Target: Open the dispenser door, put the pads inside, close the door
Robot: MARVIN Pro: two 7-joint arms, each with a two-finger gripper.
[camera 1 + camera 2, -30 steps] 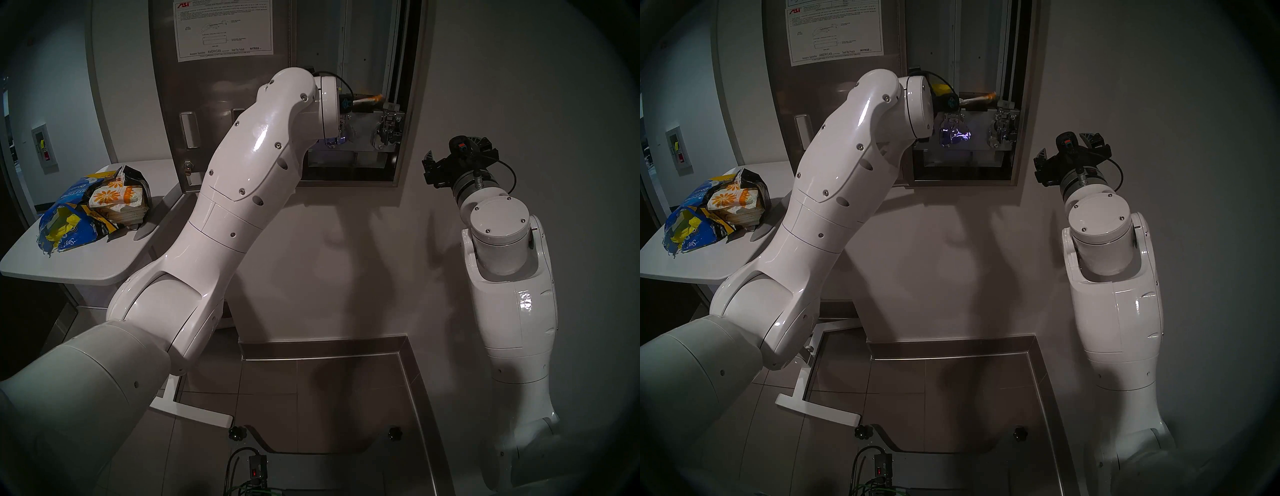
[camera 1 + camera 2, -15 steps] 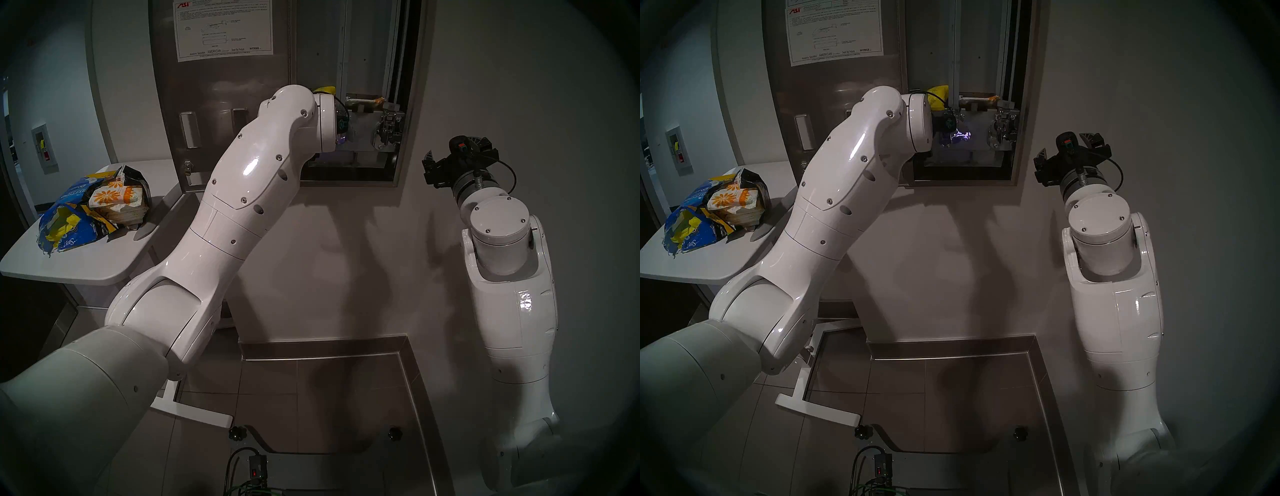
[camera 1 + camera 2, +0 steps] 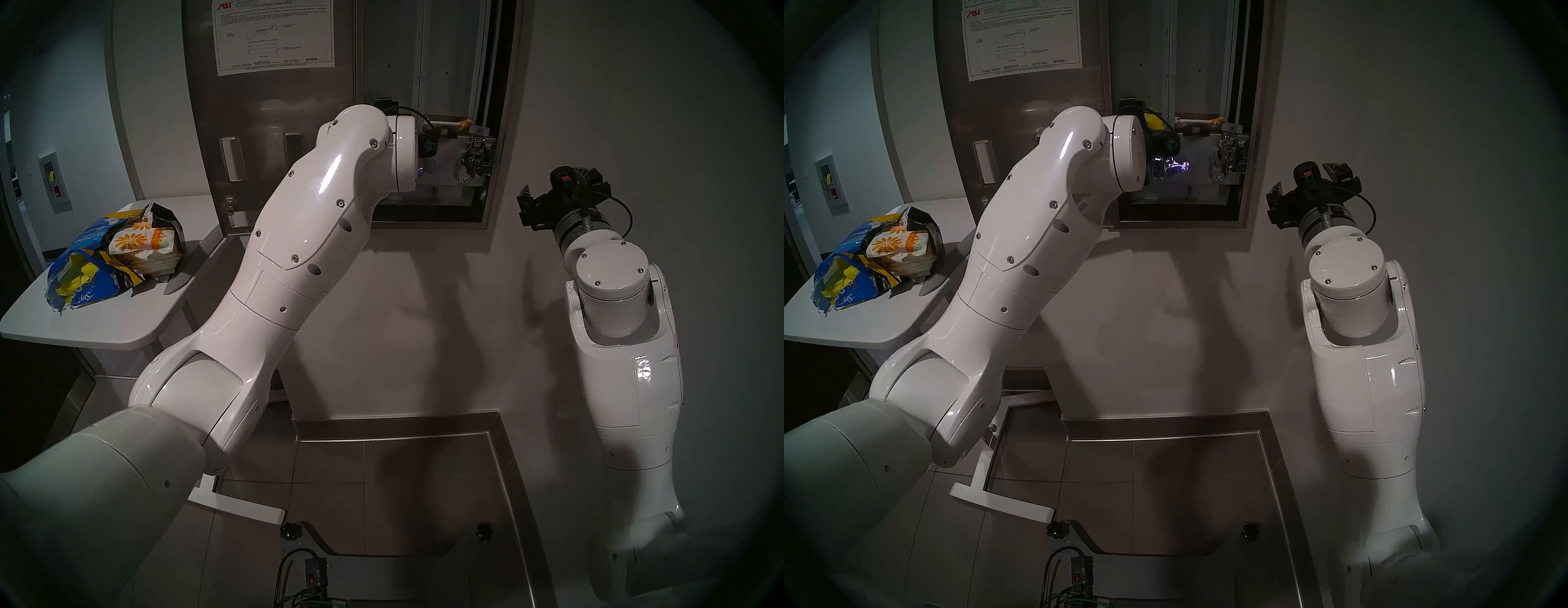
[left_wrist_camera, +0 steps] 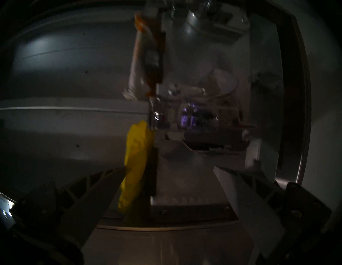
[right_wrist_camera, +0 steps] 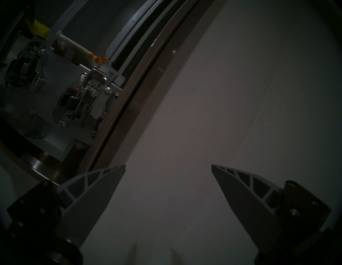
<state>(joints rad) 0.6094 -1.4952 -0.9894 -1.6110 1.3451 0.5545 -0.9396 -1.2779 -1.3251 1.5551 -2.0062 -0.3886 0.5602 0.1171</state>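
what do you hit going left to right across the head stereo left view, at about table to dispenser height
torn blue-and-yellow bag → stack of flower-print pads → open dispenser door → left pincer inside the dispenser → chrome lever mechanism → dispenser frame → right pincer

Two pads [image 4: 136,162] apparently lie inside the dispenser [image 3: 502,127], door [image 3: 271,127] left.
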